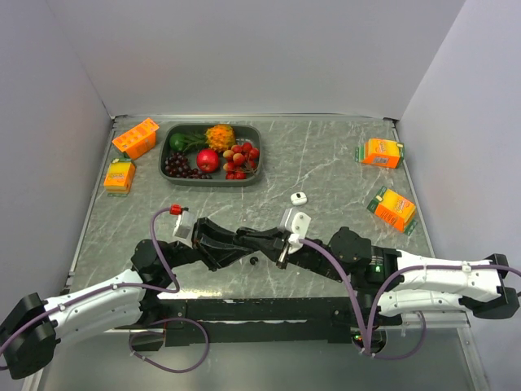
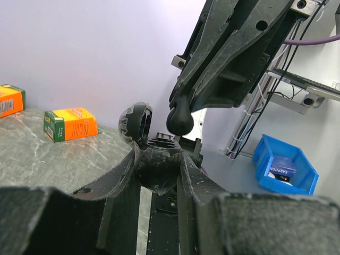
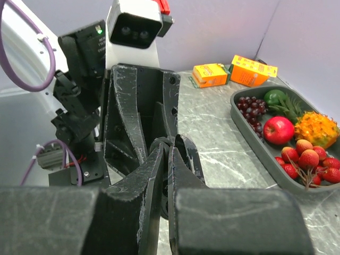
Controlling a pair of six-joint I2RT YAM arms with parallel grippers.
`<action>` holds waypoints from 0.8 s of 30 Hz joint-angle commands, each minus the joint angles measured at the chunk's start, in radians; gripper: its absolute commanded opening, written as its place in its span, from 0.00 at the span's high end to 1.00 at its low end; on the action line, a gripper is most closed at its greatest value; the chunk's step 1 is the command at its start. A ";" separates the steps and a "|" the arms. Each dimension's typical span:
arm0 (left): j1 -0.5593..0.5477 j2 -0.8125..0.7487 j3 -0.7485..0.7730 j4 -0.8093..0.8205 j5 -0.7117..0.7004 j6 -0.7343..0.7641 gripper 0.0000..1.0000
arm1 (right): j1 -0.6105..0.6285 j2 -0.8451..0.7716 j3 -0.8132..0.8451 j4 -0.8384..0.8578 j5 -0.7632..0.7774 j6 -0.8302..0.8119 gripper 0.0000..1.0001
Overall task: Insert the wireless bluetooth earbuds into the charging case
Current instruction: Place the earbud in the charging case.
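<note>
Over the near middle of the marble table (image 1: pixel 326 163), the left gripper (image 2: pixel 158 159) is clamping its jaws on an open black charging case (image 2: pixel 155 171), its lid (image 2: pixel 135 122) tipped back. The right gripper (image 2: pixel 180 109), jaws pinched on a black earbud (image 2: pixel 180 121), is hovering at 12 o'clock just above the case's mouth; contact cannot be told. A small white rounded item (image 1: pixel 298 198) is lying at 1 o'clock from the grippers, a fruit tray (image 1: pixel 163 159) at 11 o'clock.

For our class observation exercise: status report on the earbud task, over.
Left gripper: jaws shut on open black charging case. Right gripper: jaws shut on black earbud, just above it. Nothing seen between them.
</note>
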State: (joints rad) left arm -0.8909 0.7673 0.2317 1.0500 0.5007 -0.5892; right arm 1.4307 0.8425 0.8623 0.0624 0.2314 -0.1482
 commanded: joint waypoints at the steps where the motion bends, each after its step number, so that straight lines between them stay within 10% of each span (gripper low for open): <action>1: 0.003 -0.016 0.011 0.050 0.013 -0.011 0.99 | 0.011 0.009 0.012 0.053 0.014 -0.013 1.00; 24: 0.003 -0.017 0.026 0.065 0.007 -0.024 0.99 | 0.025 0.046 -0.003 0.066 0.016 0.006 1.00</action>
State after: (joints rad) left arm -0.8906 0.7551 0.2317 1.0500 0.5011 -0.5968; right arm 1.4387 0.8780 0.8581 0.0906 0.2611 -0.1509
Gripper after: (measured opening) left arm 0.309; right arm 0.108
